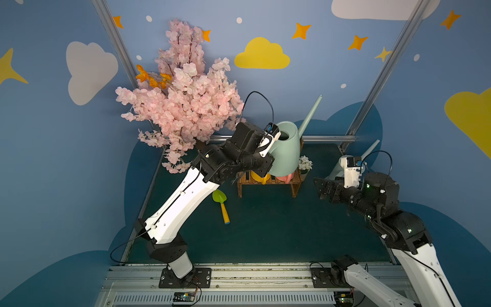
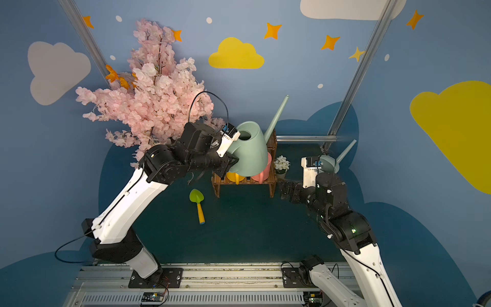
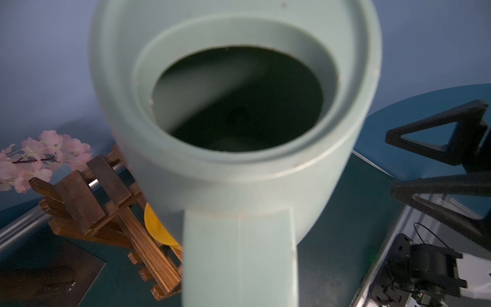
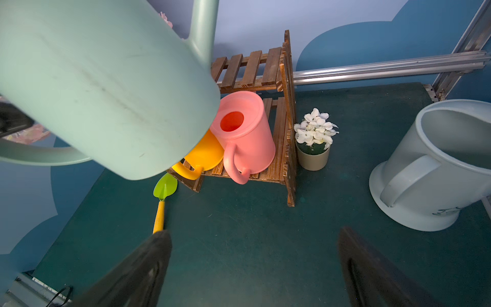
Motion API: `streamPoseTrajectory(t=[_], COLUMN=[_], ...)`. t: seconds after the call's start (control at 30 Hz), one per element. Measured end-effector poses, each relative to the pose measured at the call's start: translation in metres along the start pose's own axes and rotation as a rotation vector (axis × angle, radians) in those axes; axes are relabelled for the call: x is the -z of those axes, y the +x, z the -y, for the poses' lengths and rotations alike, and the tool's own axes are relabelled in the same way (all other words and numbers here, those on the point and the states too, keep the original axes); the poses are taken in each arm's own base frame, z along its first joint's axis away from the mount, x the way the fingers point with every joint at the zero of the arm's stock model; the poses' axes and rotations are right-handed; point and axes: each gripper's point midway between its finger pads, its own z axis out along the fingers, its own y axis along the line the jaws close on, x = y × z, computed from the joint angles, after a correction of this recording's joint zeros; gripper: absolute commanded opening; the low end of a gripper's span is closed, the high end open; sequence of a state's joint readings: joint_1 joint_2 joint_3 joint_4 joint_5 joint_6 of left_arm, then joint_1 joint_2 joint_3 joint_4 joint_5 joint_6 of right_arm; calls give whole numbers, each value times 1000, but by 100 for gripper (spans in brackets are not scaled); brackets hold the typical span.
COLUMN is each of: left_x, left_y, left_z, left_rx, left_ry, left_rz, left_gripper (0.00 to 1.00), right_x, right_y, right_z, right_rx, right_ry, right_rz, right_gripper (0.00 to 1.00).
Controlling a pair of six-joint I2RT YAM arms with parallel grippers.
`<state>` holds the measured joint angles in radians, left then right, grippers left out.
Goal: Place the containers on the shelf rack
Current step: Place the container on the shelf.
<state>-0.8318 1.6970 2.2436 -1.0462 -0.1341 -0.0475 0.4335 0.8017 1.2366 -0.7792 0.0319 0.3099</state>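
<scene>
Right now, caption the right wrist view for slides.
Green can hangs over rack with pink can and yellow can; blue-grey can on table.

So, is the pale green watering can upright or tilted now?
Upright, or nearly so. The pale green watering can hangs above the shelf rack with its flat base about level.

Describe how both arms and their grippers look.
The left arm and right arm have white tapered link shells, black boxy joints and thin black cables looping outside. Small green lights glow on the right arm's joints. The right gripper has black wedge-shaped fingers.
</scene>
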Motion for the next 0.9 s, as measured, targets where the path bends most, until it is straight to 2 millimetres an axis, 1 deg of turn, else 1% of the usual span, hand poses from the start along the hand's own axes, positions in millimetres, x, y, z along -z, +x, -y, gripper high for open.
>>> streamPoseTrajectory(t=[0.13,0.23,0.4,0.57,0.67,0.9], left_x=[-15,-20,-24,-22,-25,-48], left_y=[-7,-11,-17,-29,-35,-30], left_z=[-7,-11,-20,-30,-37,-55], left_rx=[-17,-22,-28,-28,-25,22], left_ry=[-51,-77,-127,-189,-233,-362], left_rz=[8,14,24,55,66,32], left_gripper=[2,3,2,3,3,2], right_x=[-2,-5,-11,-13,-13,-16], right_y=[0,1,3,2,1,2], right_z=[0,0,-2,-3,-4,-4], right_rx=[-5,-9,-23,-27,-27,-27], right_ry=[2,3,-6,-11,-16,-15], right_rz=[-5,-14,-33,-32,-27,-36], right_gripper=[98,98,98,98,98,98])
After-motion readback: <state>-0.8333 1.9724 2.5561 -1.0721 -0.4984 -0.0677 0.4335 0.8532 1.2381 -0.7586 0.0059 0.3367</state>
